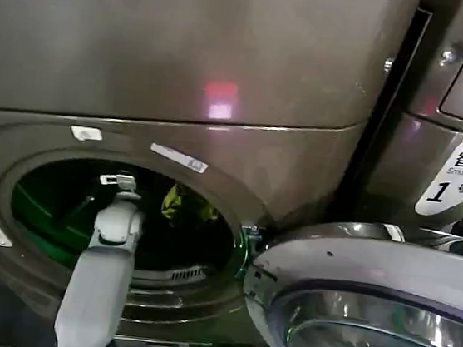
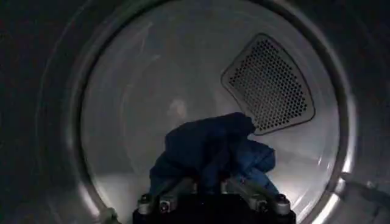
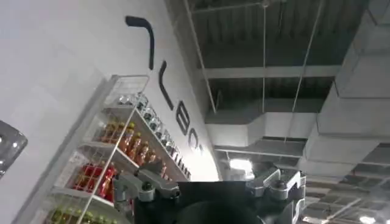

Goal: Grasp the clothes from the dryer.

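Our left gripper (image 1: 119,182) reaches through the porthole of the dryer (image 1: 176,75), with open drum space all round the arm. In the left wrist view its fingers (image 2: 167,193) close on the clothes (image 2: 210,149) on the drum floor. Our right gripper (image 3: 213,192) points at the ceiling; it is open.

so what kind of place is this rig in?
Probably a laundry demo area inside a shop or showroom: the dryer beside a second machine labelled "Smart wash 1", a shelf rack of bottled drinks, and exposed ceiling ducts.
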Available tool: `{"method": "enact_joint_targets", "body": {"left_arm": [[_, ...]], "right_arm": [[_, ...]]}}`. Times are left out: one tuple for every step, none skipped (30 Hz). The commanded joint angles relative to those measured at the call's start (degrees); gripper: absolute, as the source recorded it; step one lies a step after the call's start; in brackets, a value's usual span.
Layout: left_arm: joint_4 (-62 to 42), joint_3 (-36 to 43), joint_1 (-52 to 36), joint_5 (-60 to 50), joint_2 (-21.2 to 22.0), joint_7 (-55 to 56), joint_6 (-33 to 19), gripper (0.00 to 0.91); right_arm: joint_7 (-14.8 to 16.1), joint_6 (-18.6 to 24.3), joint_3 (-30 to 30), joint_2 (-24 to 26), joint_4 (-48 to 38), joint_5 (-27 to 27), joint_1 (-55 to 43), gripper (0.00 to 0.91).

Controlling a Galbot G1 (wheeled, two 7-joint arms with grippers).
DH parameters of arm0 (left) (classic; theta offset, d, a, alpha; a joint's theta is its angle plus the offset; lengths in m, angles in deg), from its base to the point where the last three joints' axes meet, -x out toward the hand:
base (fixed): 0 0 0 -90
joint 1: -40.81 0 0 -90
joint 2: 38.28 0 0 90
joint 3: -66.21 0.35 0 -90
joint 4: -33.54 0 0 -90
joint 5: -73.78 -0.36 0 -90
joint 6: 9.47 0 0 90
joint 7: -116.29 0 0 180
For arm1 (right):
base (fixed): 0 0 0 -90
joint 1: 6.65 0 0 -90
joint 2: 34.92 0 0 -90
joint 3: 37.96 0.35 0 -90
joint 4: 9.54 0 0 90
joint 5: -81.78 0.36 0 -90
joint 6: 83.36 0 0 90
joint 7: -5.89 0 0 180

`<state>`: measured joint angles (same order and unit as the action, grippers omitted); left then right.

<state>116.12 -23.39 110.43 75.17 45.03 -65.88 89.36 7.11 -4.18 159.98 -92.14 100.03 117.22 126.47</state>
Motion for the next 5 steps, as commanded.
{"method": "enact_joint_targets", "body": {"left_arm": [[1.01,-0.16,0.27,0.89,0.06,0.55,0.27,0.0],[1.01,-0.19,0.24,0.95,0.03,0.56,0.32,0.0],[0.98,-0.24,0.16,1.07,-0.04,0.54,0.41,0.0],[0.92,-0.27,0.1,1.14,-0.03,0.54,0.45,0.0],[0.88,-0.29,-0.01,1.29,-0.04,0.53,0.51,0.0]], "right_arm": [[0.16,-0.44,0.33,0.03,0.07,-0.04,0.18,0.907],[0.18,-0.45,0.37,0.03,0.08,-0.04,0.17,0.907],[0.19,-0.47,0.38,0.03,0.07,-0.05,0.19,0.907],[0.17,-0.49,0.41,0.04,0.06,-0.07,0.19,0.907],[0.18,-0.52,0.44,0.05,0.05,-0.07,0.19,0.907]]}}
